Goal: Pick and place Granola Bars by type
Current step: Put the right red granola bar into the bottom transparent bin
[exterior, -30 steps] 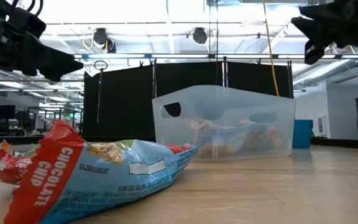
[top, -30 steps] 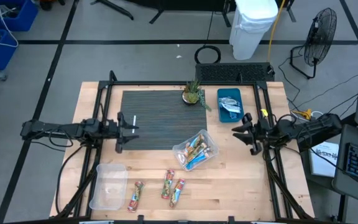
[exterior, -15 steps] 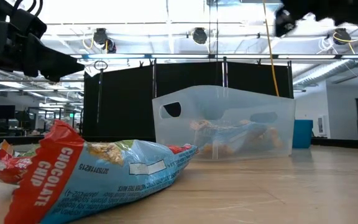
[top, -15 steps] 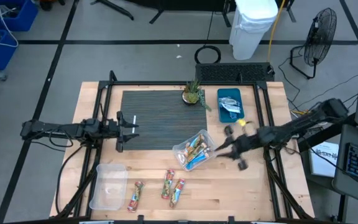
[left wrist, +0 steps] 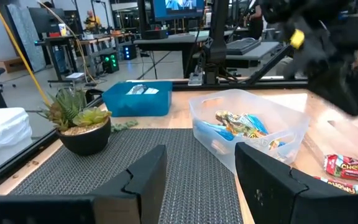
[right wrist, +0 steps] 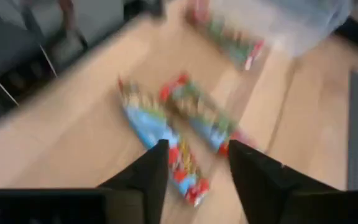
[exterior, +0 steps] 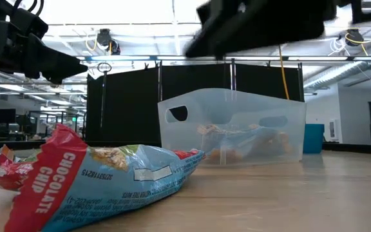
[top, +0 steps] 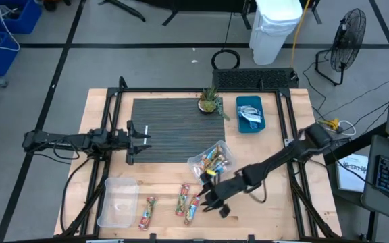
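**Wooden worktable with granola bars and two robot arms**

Wooden tabletop (top: 262,202) carries a dark ribbed mat (top: 174,128). Three granola bars (top: 182,200) lie loose near the front edge; more sit in a clear tub (top: 211,162). Right gripper (top: 211,200) hovers just over the loose bars, fingers parted with nothing between them. Left gripper (top: 138,140) waits at the mat's left edge, fingers half open, empty.
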Motion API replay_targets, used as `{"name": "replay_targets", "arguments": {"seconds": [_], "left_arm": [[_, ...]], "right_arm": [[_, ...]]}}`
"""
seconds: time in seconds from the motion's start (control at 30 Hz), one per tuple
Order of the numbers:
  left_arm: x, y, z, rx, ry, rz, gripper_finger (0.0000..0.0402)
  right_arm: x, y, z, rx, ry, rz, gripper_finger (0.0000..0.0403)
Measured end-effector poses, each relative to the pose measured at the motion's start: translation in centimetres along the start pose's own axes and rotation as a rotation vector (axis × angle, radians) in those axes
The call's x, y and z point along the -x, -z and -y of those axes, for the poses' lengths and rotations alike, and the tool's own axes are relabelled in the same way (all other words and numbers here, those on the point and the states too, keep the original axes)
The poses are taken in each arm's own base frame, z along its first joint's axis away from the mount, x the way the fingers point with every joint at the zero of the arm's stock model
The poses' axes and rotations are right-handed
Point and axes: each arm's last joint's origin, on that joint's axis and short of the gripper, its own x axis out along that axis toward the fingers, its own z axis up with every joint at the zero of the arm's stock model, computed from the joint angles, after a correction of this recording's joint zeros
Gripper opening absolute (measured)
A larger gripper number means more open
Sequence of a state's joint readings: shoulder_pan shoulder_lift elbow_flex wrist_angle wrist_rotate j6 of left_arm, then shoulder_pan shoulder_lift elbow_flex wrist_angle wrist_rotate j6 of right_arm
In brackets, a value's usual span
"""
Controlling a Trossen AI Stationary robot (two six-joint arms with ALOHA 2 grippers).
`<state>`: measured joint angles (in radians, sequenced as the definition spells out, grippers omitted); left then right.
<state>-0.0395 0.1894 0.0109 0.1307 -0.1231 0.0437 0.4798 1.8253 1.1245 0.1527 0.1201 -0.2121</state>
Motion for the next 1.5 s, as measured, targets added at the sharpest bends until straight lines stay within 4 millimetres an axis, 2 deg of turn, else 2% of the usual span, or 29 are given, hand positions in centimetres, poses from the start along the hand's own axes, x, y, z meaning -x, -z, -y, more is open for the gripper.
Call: {"name": "replay_targets", "arguments": {"seconds": [0.1, 0.27, 0.53, 0.73, 0.87, 0.93, 1.13, 1.27, 1.5], "left_arm": [[0.0, 0.0, 0.0, 0.0, 0.0, 0.0, 0.0195], [0.0, 0.0, 0.0, 0.0, 0.0, 0.0, 0.0195], [0.0, 0.0, 0.0, 0.0, 0.0, 0.0, 0.0195], [0.0, 0.0, 0.0, 0.0, 0.0, 0.001, 0.0195], [0.0, 0.0, 0.0, 0.0, 0.0, 0.001, 0.0195], [0.0, 0.0, 0.0, 0.0, 0.0, 0.0, 0.0195], [0.0, 0.0, 0.0, 0.0, 0.0, 0.001, 0.0195], [0.0, 0.0, 0.0, 0.0, 0.0, 0.0, 0.0195], [0.0, 0.0, 0.0, 0.0, 0.0, 0.0, 0.0195]], "right_arm": [[-1.7, 0.9, -0.6, 0.002, 0.019, -0.079, 0.0194], [-2.5, 1.3, -0.9, -0.04, 0.036, -0.098, 0.0227], [-3.7, 2.2, -1.3, -0.055, 0.044, -0.114, 0.022], [-3.6, 2.0, -1.4, -0.058, 0.042, -0.104, 0.0213], [-3.1, 1.9, -2.1, 0.019, 0.064, -0.124, 0.0212], [-3.0, 1.6, -2.4, 0.048, 0.086, -0.157, 0.0212], [-1.9, -1.5, -2.5, 0.113, 0.158, -0.27, 0.0212], [-1.4, -3.3, -2.6, 0.141, 0.15, -0.273, 0.0212], [-1.4, -3.5, -2.5, 0.166, 0.143, -0.285, 0.0212]]}}
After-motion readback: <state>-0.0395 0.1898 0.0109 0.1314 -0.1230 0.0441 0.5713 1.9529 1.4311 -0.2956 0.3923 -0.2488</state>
